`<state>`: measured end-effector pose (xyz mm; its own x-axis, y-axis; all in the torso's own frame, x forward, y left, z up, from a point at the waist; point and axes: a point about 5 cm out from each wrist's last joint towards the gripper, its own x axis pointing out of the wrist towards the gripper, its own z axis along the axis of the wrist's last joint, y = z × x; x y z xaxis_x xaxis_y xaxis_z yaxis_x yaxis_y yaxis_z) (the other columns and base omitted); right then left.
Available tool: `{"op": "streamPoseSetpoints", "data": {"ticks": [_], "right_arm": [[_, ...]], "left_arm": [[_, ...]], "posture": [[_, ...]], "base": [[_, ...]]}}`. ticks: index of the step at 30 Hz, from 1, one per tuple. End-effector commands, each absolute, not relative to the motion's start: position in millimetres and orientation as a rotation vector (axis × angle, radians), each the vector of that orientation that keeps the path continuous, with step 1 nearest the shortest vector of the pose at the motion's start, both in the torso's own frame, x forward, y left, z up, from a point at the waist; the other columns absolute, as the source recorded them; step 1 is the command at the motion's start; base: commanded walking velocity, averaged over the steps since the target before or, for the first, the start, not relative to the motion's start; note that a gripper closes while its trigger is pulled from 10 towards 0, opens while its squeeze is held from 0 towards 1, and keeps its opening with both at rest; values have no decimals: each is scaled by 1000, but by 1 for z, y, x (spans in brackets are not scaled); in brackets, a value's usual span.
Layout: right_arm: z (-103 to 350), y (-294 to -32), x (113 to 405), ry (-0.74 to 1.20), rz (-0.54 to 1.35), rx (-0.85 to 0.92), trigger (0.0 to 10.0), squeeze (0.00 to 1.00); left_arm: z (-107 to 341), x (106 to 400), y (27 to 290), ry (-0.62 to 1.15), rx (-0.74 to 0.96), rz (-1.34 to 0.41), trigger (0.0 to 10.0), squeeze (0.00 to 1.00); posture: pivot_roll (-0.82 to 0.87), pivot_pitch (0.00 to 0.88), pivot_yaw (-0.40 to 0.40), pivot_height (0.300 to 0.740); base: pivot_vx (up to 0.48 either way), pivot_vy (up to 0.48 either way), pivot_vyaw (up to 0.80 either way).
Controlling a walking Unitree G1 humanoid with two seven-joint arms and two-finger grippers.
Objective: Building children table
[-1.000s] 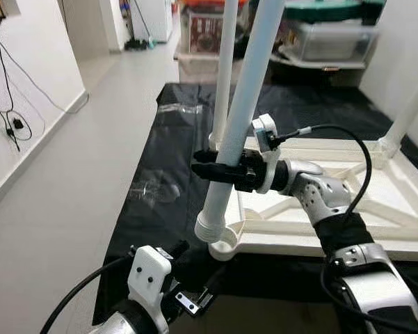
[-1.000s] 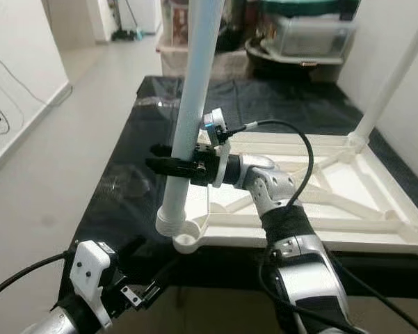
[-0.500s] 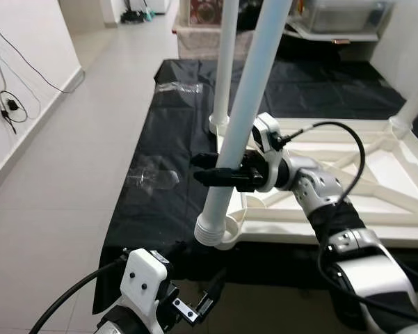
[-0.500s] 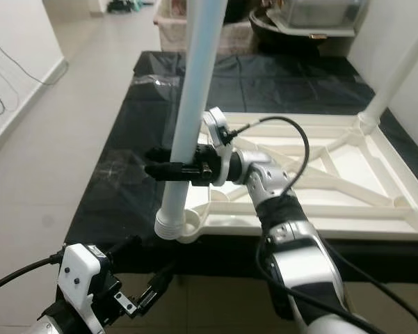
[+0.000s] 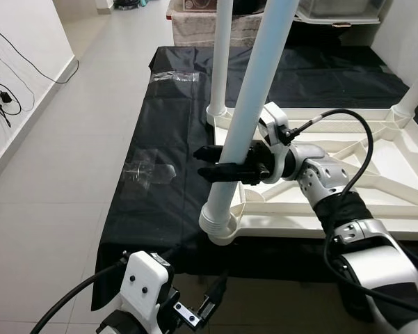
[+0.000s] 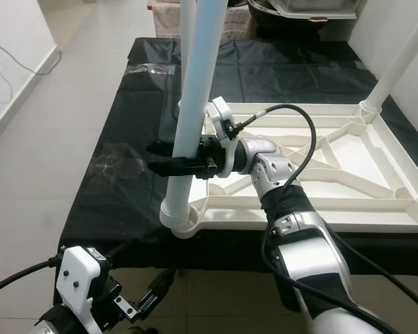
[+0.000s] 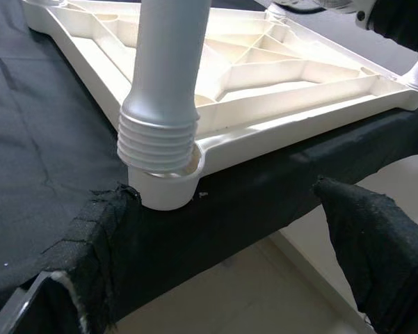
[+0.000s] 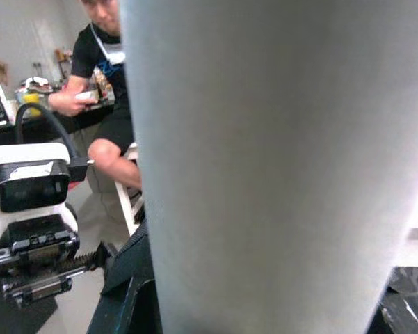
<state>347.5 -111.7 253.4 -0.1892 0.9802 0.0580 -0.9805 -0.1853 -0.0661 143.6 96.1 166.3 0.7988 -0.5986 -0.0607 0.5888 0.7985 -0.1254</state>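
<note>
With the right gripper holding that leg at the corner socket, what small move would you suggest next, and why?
Probably straighten and centre the table leg: the right gripper grips it, and its threaded end is tilted and off-centre over the corner socket of the upturned tabletop with ridges exposed.

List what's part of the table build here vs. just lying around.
Job:
- table leg held by right hand
- upturned tabletop with corner socket
- fitted legs
- left hand, idle, low

Lying about:
- black sheet
- clear wrapper
- wall cables
- storage boxes
</note>
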Motion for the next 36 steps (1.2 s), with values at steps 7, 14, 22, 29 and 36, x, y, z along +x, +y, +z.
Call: {"op": "streamPoseSetpoints", "data": {"ticks": [7,14,22,29,36], "right_arm": [[230,-107,340,21,1805,-56,10000,0],[226,-100,339,29,1824,-121,10000,0],[231,-88,333,-7,1881,-236,10000,0],[226,-83,335,37,1875,-246,10000,0],[218,-83,342,65,1775,-219,10000,0]], "left_arm": [[165,140,98,129,-88,-631,10000,0],[166,138,99,133,-84,-627,10000,0],[167,139,99,131,-80,-622,10000,0],[167,141,98,127,-82,-621,10000,0],[167,142,96,121,-85,-617,10000,0]], "posture": [[213,251,-14,740],[220,258,-10,740],[217,259,-11,740],[205,255,-12,740],[199,251,-22,740]], "base": [[0,0,0],[0,0,0],[0,0,0],[0,0,0],[0,0,0]]}}
